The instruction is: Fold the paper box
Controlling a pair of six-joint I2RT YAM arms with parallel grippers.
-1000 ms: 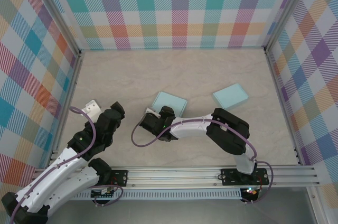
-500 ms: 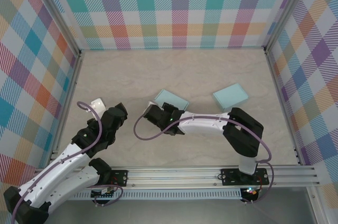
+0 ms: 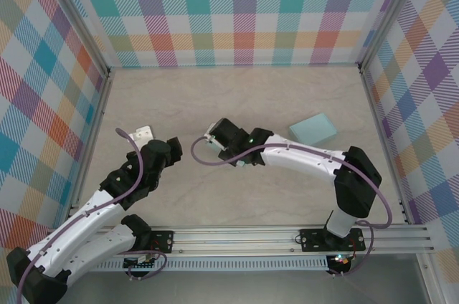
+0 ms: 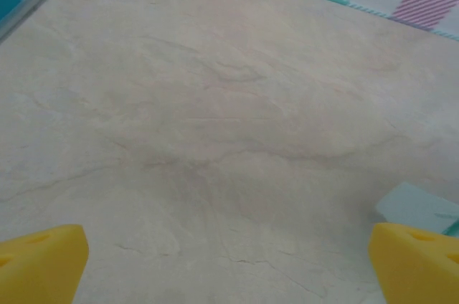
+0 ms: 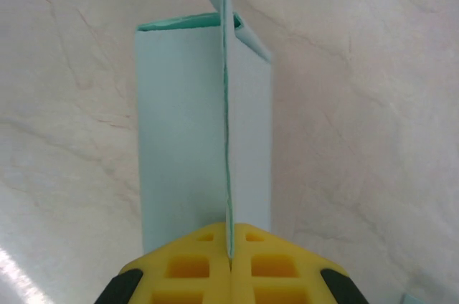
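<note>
- Between the yellow fingers (image 5: 190, 268) of the right claw (image 5: 229, 259), a thin upright panel of the box (image 5: 204, 125) is being pinched at its near end, with the jaws pressed shut on it.
- Straight ahead of that claw, the box is being shown lengthwise. Its long axis is running directly away from the fingers, and the pinched panel is being stood on edge above a flatter panel lying toward the table (image 5: 373, 103).
- Left of the right claw at mid-table, the left claw (image 4: 229, 268) is being held wide open and empty, with its fingertips (image 4: 43, 264) spread over bare surface.
- Being the only free claw, the left one is being judged the one to meet the box. The coming fold is being judged to turn on an approach from the left, across the long axis and not along it.
- Farther right and well apart, a second blue piece (image 3: 313, 129) is being left flat and untouched.
</note>
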